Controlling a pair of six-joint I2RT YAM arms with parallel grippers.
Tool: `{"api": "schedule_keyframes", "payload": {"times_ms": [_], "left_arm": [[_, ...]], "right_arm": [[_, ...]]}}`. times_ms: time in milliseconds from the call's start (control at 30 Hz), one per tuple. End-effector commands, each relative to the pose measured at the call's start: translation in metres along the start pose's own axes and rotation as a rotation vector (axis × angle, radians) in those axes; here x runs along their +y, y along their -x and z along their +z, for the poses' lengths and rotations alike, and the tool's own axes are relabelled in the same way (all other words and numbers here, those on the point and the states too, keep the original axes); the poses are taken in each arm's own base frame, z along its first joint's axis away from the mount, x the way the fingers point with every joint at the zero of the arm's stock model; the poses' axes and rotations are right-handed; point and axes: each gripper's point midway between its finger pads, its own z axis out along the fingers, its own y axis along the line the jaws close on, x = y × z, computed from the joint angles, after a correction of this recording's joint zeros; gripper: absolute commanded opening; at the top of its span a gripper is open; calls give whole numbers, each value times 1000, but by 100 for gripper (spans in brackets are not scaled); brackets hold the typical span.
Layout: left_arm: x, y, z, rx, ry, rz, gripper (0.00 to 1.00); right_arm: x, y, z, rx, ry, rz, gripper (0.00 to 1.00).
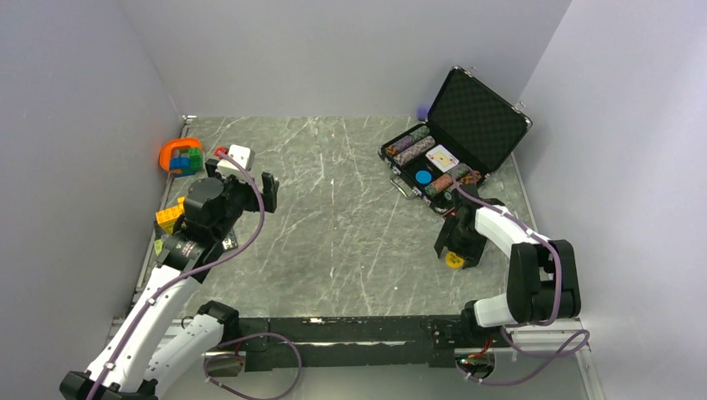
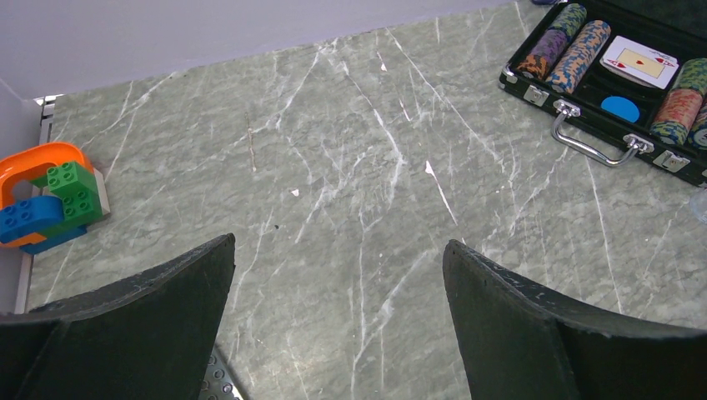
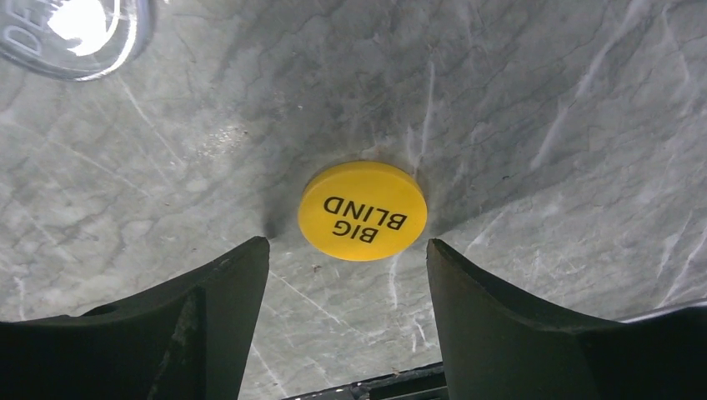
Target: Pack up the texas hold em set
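Note:
The black briefcase (image 1: 467, 133) stands open at the back right, with chip stacks (image 1: 414, 148), a card deck (image 1: 443, 156) and a blue disc (image 1: 423, 177) inside. It also shows in the left wrist view (image 2: 600, 150). A yellow "BIG BLIND" disc (image 3: 363, 211) lies flat on the table, just ahead of my open right gripper (image 3: 348, 250), which hovers low over it; in the top view the disc (image 1: 453, 260) peeks out beside that gripper (image 1: 457, 246). My left gripper (image 1: 250, 185) is open and empty at the left, over bare table (image 2: 338, 250).
An orange ring with green and blue blocks (image 1: 181, 156) sits at the back left by the wall, with a yellow block (image 1: 169, 217) nearer. A clear round disc (image 3: 75, 33) lies on the table beyond the yellow one. Grey walls close in three sides.

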Motion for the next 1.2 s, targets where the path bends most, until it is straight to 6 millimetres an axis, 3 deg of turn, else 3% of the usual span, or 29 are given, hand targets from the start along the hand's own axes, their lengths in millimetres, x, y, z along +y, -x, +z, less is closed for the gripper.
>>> {"api": "schedule_keyframes", "payload": {"times_ms": [0,500,1167], "left_arm": [[1,8,-2,-35,7,-3,98],[1,7,-1,-34,10,-3,98],[0,8,-2,-37,5,-6,98]], "right_arm": [[2,8,2,-40,5,46,73],[-5,14,10,-56,-12,63,69],[-1,2,16,-18,18,77,60]]}}
